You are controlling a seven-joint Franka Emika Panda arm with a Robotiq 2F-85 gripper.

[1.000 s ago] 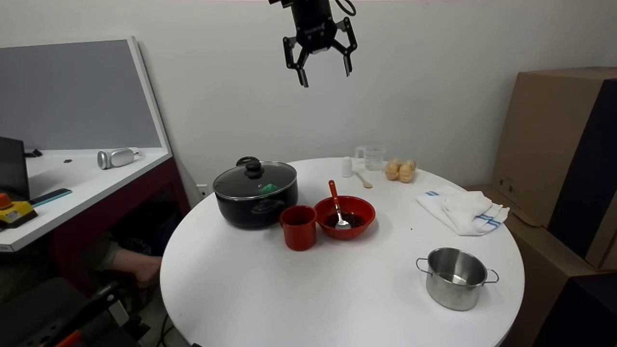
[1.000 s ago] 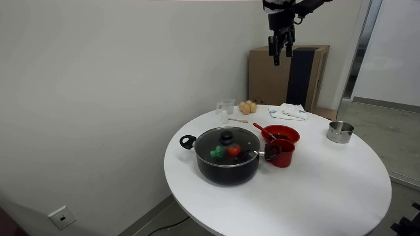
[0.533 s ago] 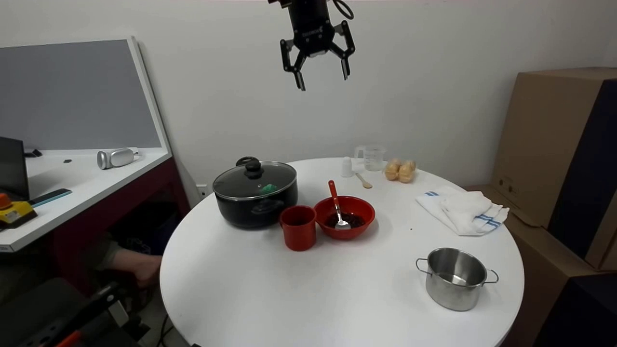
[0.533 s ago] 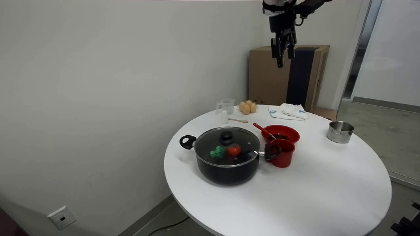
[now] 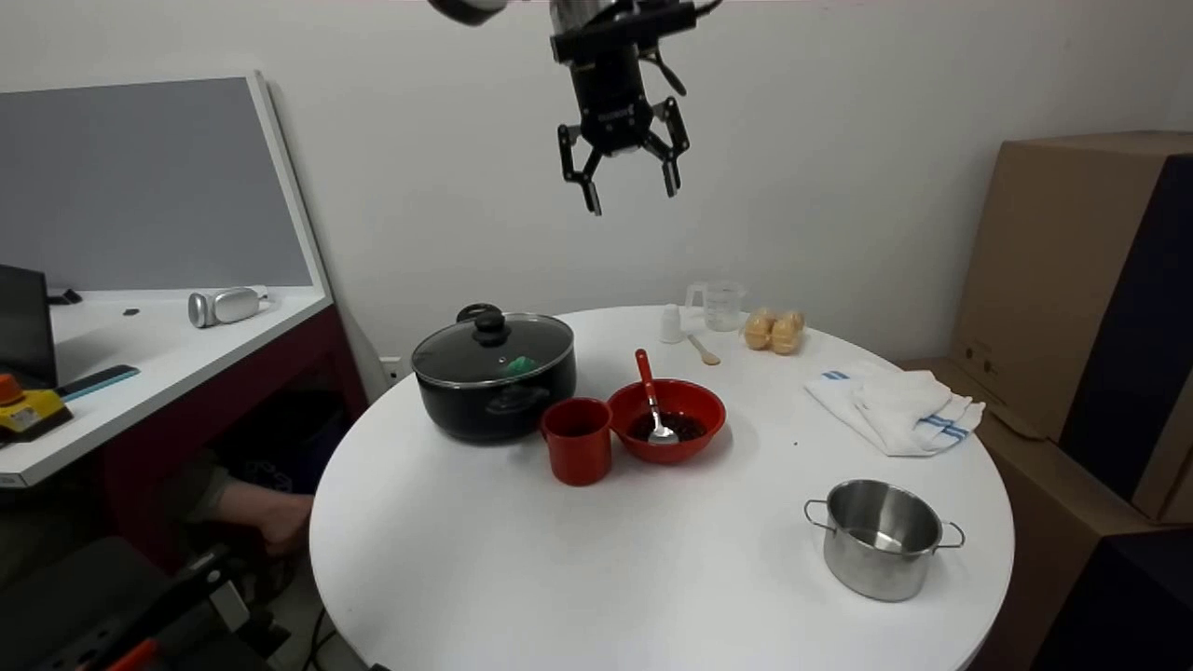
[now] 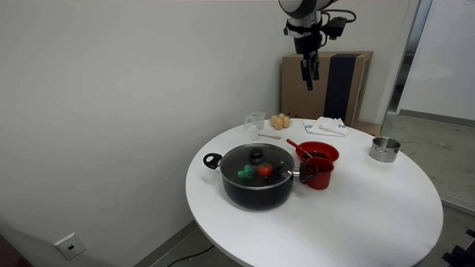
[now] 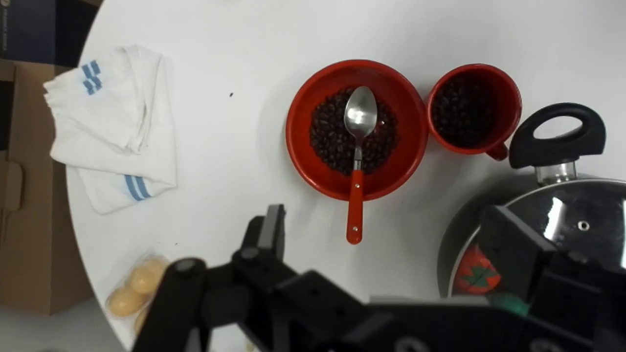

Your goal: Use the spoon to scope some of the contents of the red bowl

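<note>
The spoon (image 5: pixel 646 375) rests in the red bowl (image 5: pixel 688 453), its metal scoop on the contents and its red handle leaning over the rim. The spoon also shows in an exterior view (image 6: pixel 297 147) and in the wrist view (image 7: pixel 356 195). The bowl (image 7: pixel 296 146) holds contents (image 7: pixel 332 142) that look like dark beans in the wrist view. My gripper (image 5: pixel 634 203) is open and empty, well above the table and the bowl in both exterior views. In the wrist view the spoon handle's end appears between the spread fingers (image 7: pixel 385 210), apart from them.
A red cup (image 7: pixel 514 105) with dark beans stands beside the bowl. A lidded black pot (image 6: pixel 256 196) stands by the cup. A steel pot (image 5: pixel 876 564), white towel (image 5: pixel 895 410), several tan round items (image 5: pixel 774 332), measuring cup (image 5: pixel 723 306), white bottle (image 5: pixel 671 324) and wooden spoon (image 5: pixel 703 349) are around.
My gripper has moved down toward the table in both exterior views, and slightly sideways. It stays open. The spoon, bowl and other objects have not moved.
</note>
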